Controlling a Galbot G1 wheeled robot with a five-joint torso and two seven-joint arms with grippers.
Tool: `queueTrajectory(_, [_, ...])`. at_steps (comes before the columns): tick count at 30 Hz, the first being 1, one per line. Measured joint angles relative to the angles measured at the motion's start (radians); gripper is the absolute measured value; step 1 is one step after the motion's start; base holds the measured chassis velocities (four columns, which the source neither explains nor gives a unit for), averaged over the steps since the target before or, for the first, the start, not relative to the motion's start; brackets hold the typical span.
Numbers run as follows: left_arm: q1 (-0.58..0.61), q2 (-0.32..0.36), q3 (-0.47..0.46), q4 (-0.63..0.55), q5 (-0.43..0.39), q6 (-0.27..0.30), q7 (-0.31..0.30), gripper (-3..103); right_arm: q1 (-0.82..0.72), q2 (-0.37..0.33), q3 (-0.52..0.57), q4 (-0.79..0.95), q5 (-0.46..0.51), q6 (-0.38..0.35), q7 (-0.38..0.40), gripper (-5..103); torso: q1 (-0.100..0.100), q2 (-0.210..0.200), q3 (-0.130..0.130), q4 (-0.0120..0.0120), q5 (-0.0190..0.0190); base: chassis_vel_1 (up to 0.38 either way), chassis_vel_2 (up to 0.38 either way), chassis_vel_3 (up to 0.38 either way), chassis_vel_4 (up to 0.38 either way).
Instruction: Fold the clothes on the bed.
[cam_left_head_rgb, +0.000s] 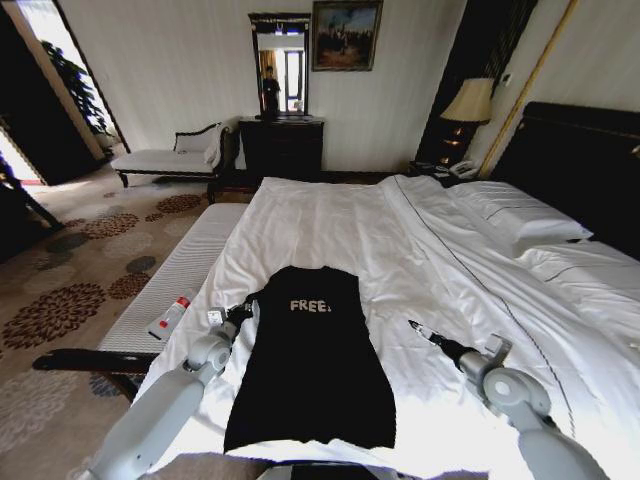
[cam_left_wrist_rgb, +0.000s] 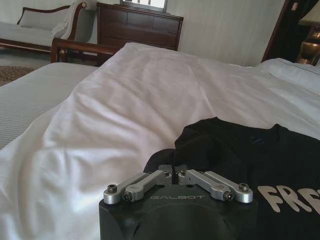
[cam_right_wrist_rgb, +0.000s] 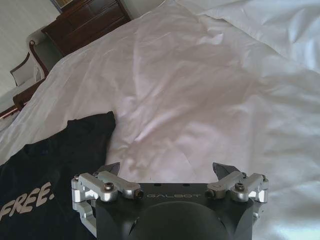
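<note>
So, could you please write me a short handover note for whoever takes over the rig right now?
Left gripper: shut, at the shirt's left sleeve, which is bunched up there; I cannot tell whether it has hold of the fabric.
Right gripper: open, over bare sheet to the right of the shirt, touching nothing.
The clothes: one black T-shirt, lying flat near the foot of the bed, "FREE!" print facing up, collar toward the far side.
Done: shirt is spread out; the right sleeve is folded in.
Left: the rest of the folding.
</note>
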Motion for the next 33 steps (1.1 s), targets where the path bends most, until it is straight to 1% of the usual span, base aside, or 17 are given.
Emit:
queueTrajectory(4, [0.02, 0.006, -0.01, -0.02, -0.005, 0.009, -0.01, 0, 0.005, 0.003, -0.012, -0.002, -0.003, 0.0, -0.001, 100, 0.0, 0.0, 0.0, -0.0001, -0.0002, 0.0, 0.0, 0.0, 0.0])
queueTrajectory(7, [0.041, 0.002, -0.043, -0.033, -0.027, 0.019, -0.028, 0, 0.008, 0.001, -0.017, -0.008, -0.005, 0.002, -0.007, 100, 0.0, 0.0, 0.0, -0.0001, -0.0001, 0.0, 0.0, 0.0, 0.0])
queueTrajectory(11, [0.041, -0.001, -0.063, -0.026, -0.054, 0.027, -0.048, 0, 0.011, -0.003, -0.018, -0.009, -0.003, 0.004, -0.012, 100, 0.0, 0.0, 0.0, -0.0001, 0.0001, 0.0, 0.0, 0.0, 0.0])
queueTrajectory(14, [0.026, -0.021, -0.073, -0.006, -0.092, 0.034, -0.079, 0, 0.013, -0.007, -0.018, -0.01, 0.0, 0.004, -0.016, 100, 0.0, 0.0, 0.0, -0.0001, 0.0, 0.0, 0.0, 0.0, 0.0])
queueTrajectory(17, [0.014, -0.036, -0.076, 0.006, -0.115, 0.039, -0.093, 0, 0.009, -0.009, -0.016, -0.012, 0.0, 0.005, -0.019, 100, 0.0, 0.0, 0.0, -0.0002, 0.0, 0.0, 0.0, 0.0, 0.0])
queueTrajectory(21, [0.0, -0.049, -0.081, 0.023, -0.134, 0.046, -0.106, 0, 0.002, -0.011, -0.016, -0.011, 0.0, 0.006, -0.024, 100, 0.0, 0.0, 0.0, -0.0003, 0.0001, 0.0, 0.0, 0.0, 0.0])
queueTrajectory(24, [-0.002, -0.071, -0.092, 0.03, -0.154, 0.053, -0.125, 0, -0.001, -0.011, -0.015, -0.008, 0.0, 0.006, -0.027, 100, 0.0, 0.0, 0.0, -0.0001, 0.0, 0.0, 0.0, 0.0, 0.0])
queueTrajectory(26, [0.004, -0.079, -0.097, 0.029, -0.161, 0.057, -0.134, -1, -0.001, -0.011, -0.015, -0.008, 0.0, 0.006, -0.027, 100, 0.0, 0.0, 0.0, -0.0002, 0.0, 0.0, 0.0, 0.0, 0.0])
queueTrajectory(27, [0.009, -0.083, -0.1, 0.027, -0.165, 0.06, -0.139, 1, -0.001, -0.011, -0.014, -0.008, 0.0, 0.006, -0.027, 100, 0.0, 0.0, 0.0, -0.0002, 0.0, 0.0, 0.0, 0.0, 0.0])
queueTrajectory(29, [0.033, -0.09, -0.119, 0.012, -0.169, 0.067, -0.148, 11, -0.002, -0.011, -0.011, -0.007, 0.0, 0.007, -0.029, 100, 0.0, 0.0, 0.0, -0.0002, 0.0001, 0.0, 0.0, 0.0, 0.0])
queueTrajectory(31, [0.044, -0.09, -0.131, 0.009, -0.169, 0.068, -0.15, 11, -0.003, -0.011, -0.01, -0.007, 0.0, 0.007, -0.03, 100, 0.0, 0.0, 0.0, -0.0002, 0.0001, 0.0, 0.0, 0.0, 0.0])
queueTrajectory(32, [0.06, -0.09, -0.156, 0.01, -0.168, 0.068, -0.151, 23, -0.007, -0.01, -0.006, -0.006, 0.0, 0.007, -0.032, 100, 0.0, 0.0, 0.0, 0.0, -0.0001, 0.0, 0.0, 0.0, 0.0])
queueTrajectory(33, [0.066, -0.09, -0.172, 0.015, -0.165, 0.067, -0.152, 23, -0.009, -0.009, -0.006, -0.005, 0.0, 0.007, -0.034, 100, 0.0, 0.0, 0.0, 0.0, 0.0, 0.0, 0.0, 0.0, 0.0])
